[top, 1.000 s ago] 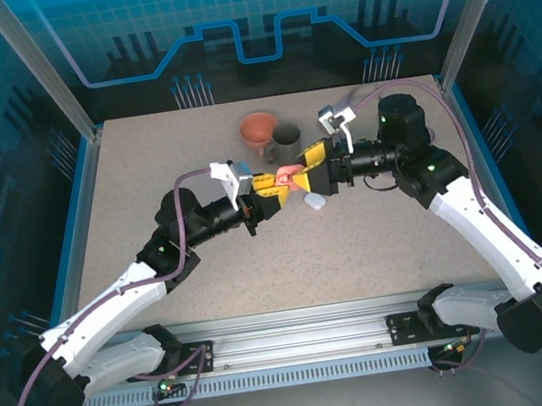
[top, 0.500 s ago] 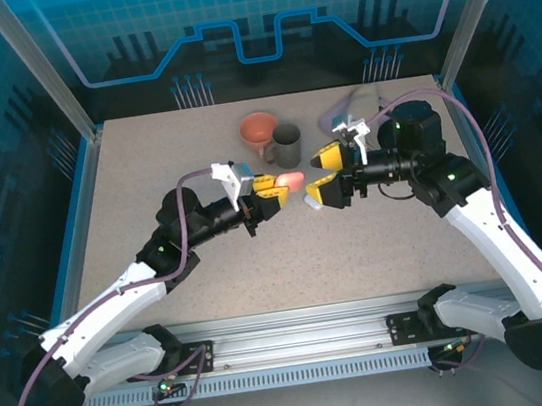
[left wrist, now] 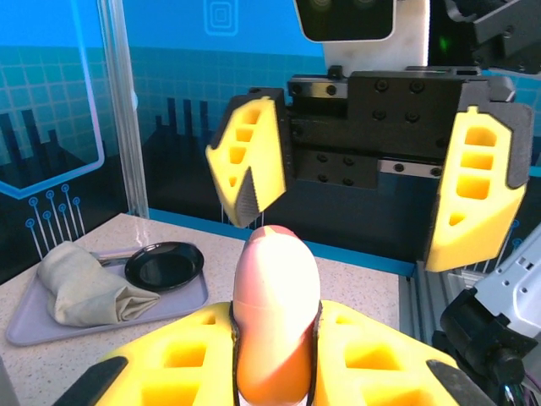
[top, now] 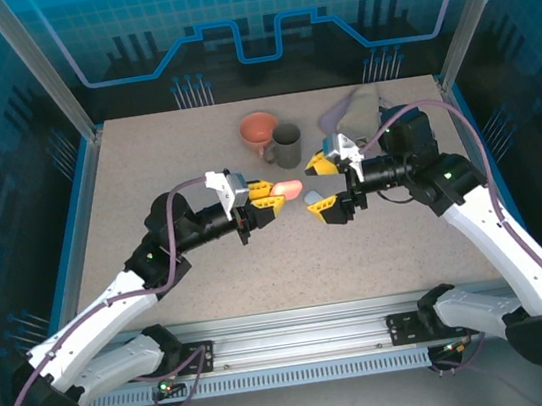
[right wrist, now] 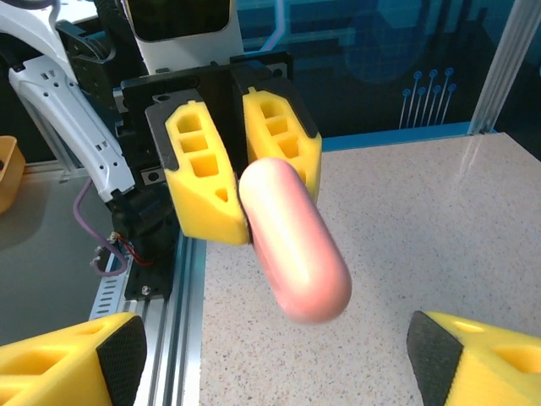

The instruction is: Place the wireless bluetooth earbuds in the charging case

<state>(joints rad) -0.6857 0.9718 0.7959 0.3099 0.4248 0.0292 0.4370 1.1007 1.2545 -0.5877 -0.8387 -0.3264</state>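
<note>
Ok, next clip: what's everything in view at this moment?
Pebble-shaped plastic case: one, salmon-pink, gripped above the table.
Small rounded object: one, whitish, on the table near the right hand.
Bowl-like cup: one, orange, far middle.
Mug: one, dark grey, beside the cup.
Flat tray: one, grey, far right.
Folded cloth: one, beige, on the tray.
Round dish: one, black, on the tray.
Left hand: yellow fingers, shut on the case.
Right hand: yellow fingers, open, facing the case.

White link shells, black joints & a purple cable [top: 461, 124] on left arm [top: 104, 309] & right arm [top: 504, 241]; left gripper [top: 272, 198] & right gripper [top: 322, 189] w/ black screw-studded bodies, yellow hollow-celled fingers [left wrist: 478, 190], white cam housings [left wrist: 351, 21].
</note>
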